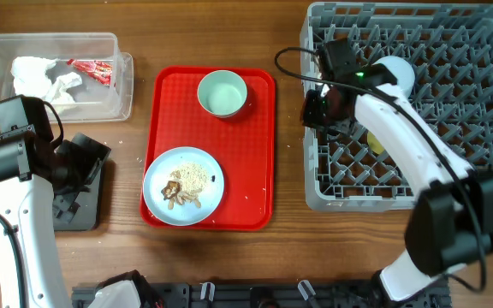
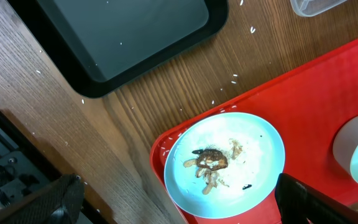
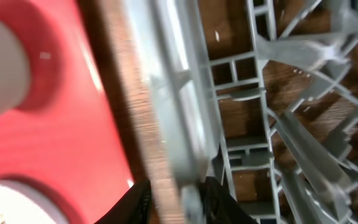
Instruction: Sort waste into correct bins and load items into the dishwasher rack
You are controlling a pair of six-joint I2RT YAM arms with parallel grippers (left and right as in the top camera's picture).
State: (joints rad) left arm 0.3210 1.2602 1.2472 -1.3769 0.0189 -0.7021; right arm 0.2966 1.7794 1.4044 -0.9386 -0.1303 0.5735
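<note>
The light blue plate [image 1: 183, 186] with beige-brown food scraps [image 1: 185, 184] lies on the red serving tray, with the pale green bowl [image 1: 222, 92] behind it. The clear tub [image 1: 50, 73] holds white napkins [image 1: 43, 77] and the red-and-white wrapper [image 1: 92, 70]. My left gripper [image 1: 84, 162] is open and empty over the black tray [image 1: 75, 205]; in its wrist view the left gripper [image 2: 185, 211] frames the plate [image 2: 225, 165] and scraps [image 2: 210, 163]. My right gripper [image 1: 315, 109] is over the grey rack's [image 1: 452, 13] left wall. In the blurred right wrist view the right gripper [image 3: 180, 202] is slightly open and empty.
The red serving tray [image 1: 259, 154] sits between the black tray and the rack. Inside the rack are a yellow cup [image 1: 375, 141] and a light blue bowl [image 1: 398, 75]. Fork and spoon are out of view. Crumbs dot the wood by the black tray [image 2: 123, 37].
</note>
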